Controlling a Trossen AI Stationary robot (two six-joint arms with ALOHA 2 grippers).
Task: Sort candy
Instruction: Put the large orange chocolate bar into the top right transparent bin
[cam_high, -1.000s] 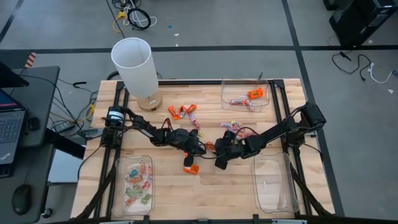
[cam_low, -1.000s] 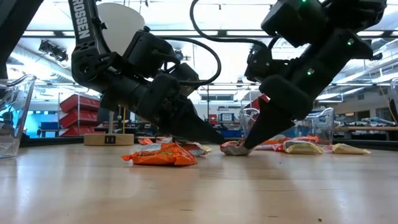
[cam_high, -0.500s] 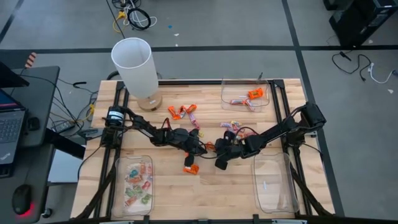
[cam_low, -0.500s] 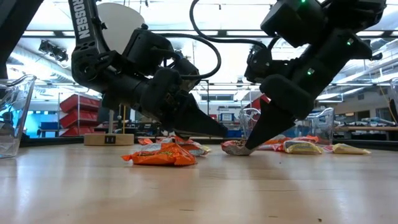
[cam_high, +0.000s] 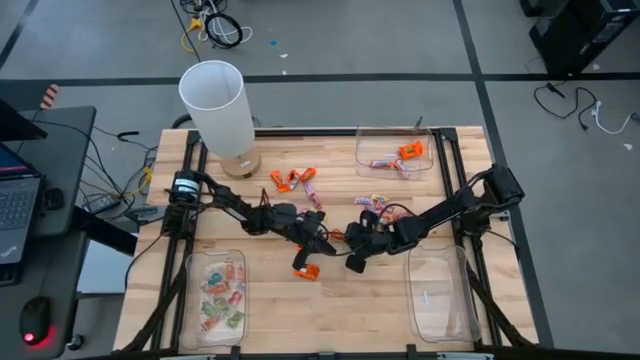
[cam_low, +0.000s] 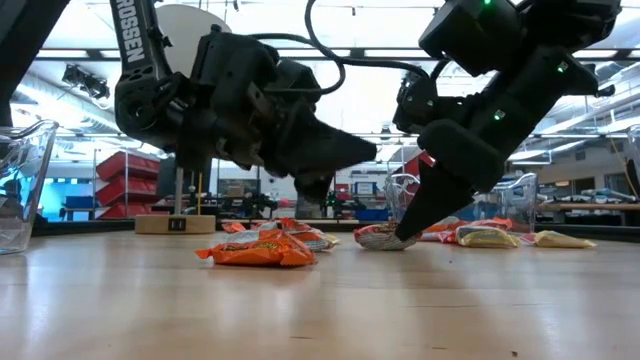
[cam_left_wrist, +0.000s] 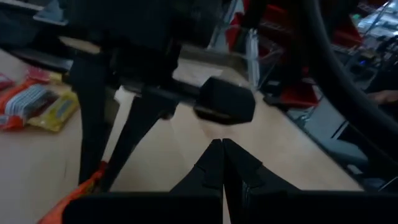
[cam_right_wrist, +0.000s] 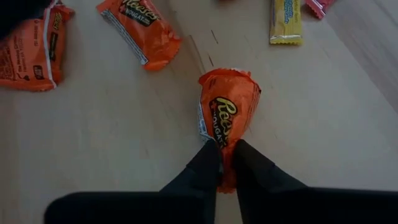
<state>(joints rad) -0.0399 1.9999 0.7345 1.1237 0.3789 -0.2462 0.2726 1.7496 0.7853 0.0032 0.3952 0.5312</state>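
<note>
An orange wrapped candy (cam_right_wrist: 225, 112) lies on the wooden table near its middle, with my right gripper (cam_right_wrist: 227, 163) shut on its end; the low view shows the same gripper (cam_low: 400, 238) slanting down onto it. My left gripper (cam_low: 372, 152) is shut on nothing and points about level above the table, just left of the right one (cam_high: 352, 264). Another orange candy (cam_low: 258, 250) lies flat on the table below the left arm. More loose candy (cam_high: 295, 180) lies farther back. My right gripper pinches one crimped end of the orange candy (cam_right_wrist: 222, 148) between its two fingers. The fingers slant down at it from the table's right side and lie along the candy. The candy rests flat on the table.
Clear trays stand at the far right (cam_high: 393, 152) with a few sweets, near left (cam_high: 215, 295) with several, and near right (cam_high: 440, 295). A white cylinder (cam_high: 218, 105) stands at the far left. Yellow and pink sweets (cam_high: 375, 203) lie behind the right gripper.
My left gripper, still shut, has tipped up a little from a shallow downward slant to about level, and its tip has risen clear of the candy beneath it. My right arm has stayed in place over its orange candy.
</note>
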